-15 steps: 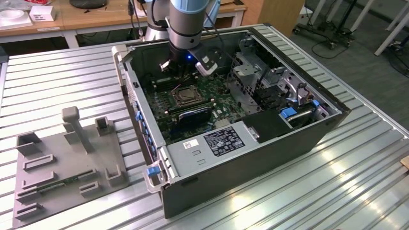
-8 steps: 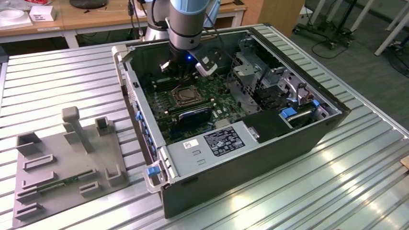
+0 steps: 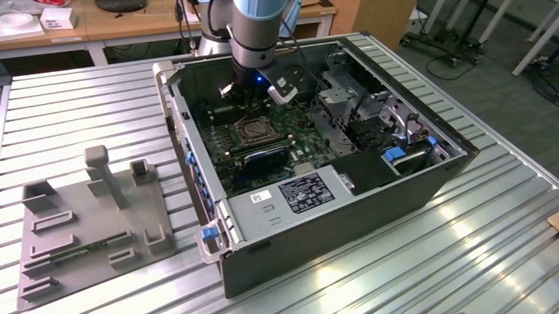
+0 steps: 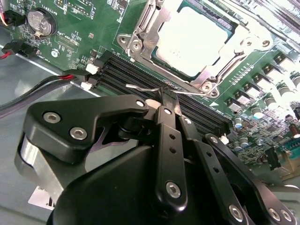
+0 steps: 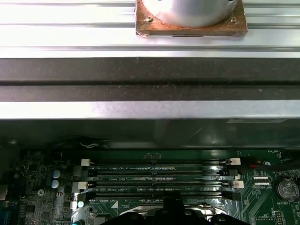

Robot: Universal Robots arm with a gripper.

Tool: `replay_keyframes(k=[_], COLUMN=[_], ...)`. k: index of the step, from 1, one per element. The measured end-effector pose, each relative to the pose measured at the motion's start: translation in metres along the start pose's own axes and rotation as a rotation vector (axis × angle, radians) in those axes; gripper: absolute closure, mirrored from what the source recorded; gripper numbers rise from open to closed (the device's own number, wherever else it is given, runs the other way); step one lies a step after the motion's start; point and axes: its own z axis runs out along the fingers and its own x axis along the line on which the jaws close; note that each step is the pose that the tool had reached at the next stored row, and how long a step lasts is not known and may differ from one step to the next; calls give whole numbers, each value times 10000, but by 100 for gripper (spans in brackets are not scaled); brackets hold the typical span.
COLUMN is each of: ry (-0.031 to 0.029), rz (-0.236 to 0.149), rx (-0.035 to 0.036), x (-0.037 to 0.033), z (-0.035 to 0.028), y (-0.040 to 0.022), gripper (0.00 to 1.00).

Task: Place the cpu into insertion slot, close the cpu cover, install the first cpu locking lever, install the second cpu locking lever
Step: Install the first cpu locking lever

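Hanging inside the computer case [image 3: 349,222], the gripper [image 4: 168,96] held closed fingers [image 4: 165,126] against a wire locking lever [image 4: 143,87] beside the insertion slot [image 3: 256,131], where the cpu [image 4: 194,40] lay under the lowered cpu cover [image 4: 143,28], evidently to latch it.

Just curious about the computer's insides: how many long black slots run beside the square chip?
4: the long black slots lie side by side on the green board, between the cpu and the case wall.
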Motion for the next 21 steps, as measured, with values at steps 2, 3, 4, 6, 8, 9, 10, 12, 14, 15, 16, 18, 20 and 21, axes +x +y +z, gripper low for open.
replay_keyframes(k=[2,3,4,6,8,9,10,12,14,15,16,18,20,21], ry=[0,0,0,0,0,0,0,0,0,0,1,0,0,1], rz=[0,0,1,0,0,0,-1,-2,-1,-1,-1,0,-1,-1], rx=[0,0,1,1,6,9,10,10,11,10,10,10,10,10], x=[-6,-6,-7,-8,-7,-7,-7,-7,-7,-7,-9,-14,-20,-22], z=[1,2,2,3,4,5,5,5,5,5,5,5,6,6], y=[1,5,6,8,13,14,15,15,16,16,16,16,16,16], gripper=[89,89,89,89,89,89,89,89,89,89,89,89,89,89])
